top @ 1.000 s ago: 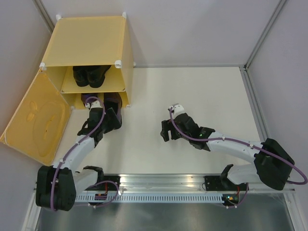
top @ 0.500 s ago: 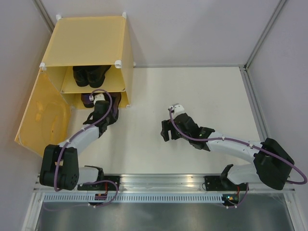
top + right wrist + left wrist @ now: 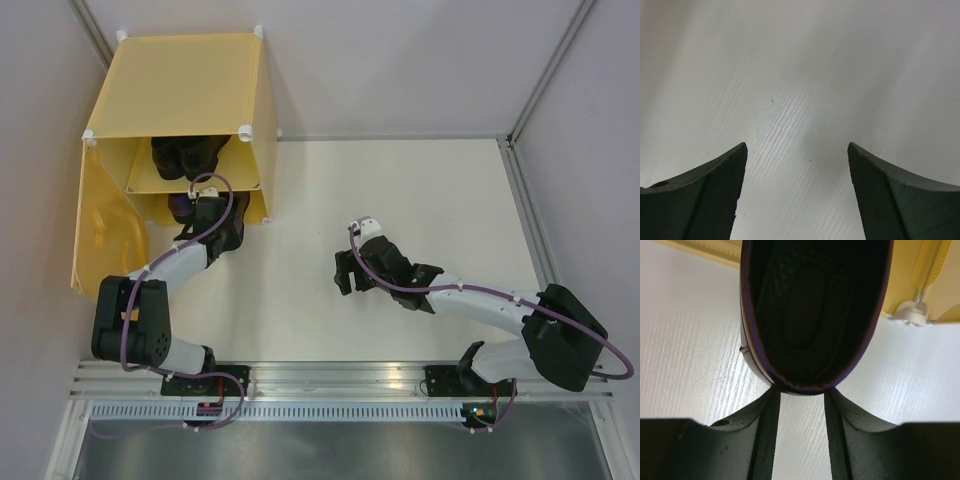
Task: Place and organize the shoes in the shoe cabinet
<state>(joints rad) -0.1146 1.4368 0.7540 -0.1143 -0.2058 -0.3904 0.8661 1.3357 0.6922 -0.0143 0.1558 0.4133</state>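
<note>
Standing at the far left corner of the counter (image 3: 400, 190), the shoe cabinet (image 3: 190, 80) faces the arms so that both compartments can be reached from the near side. Its door (image 3: 100, 235) is swung out to the left, clear of the opening, and shows almost edge-on from above, so its embossing is hard to read. The black pair (image 3: 186, 156) sits side by side on the inner shelf (image 3: 150, 182), heels toward the opening; the roof hides the toes. Below it, a purple shoe (image 3: 810, 315) lies at the mouth of the lower compartment, toe inward and heel outward, which suits sliding it further in. The left tool (image 3: 801, 395) is right behind that heel, its fingers (image 3: 771, 405) set narrowly and meeting the back of the shoe. Whether they pinch the heel or only press against it I cannot tell, since the heel covers their tips. The left arm masks most of the lower compartment from above, so the fourth shoe cannot be made out with certainty. The right tool (image 3: 796, 146) hangs over bare counter near the middle, well apart from the cabinet, spread wide and holding nothing, apparently idle. A white corner connector (image 3: 912, 315) at the cabinet's lower front edge is in full view.
</note>
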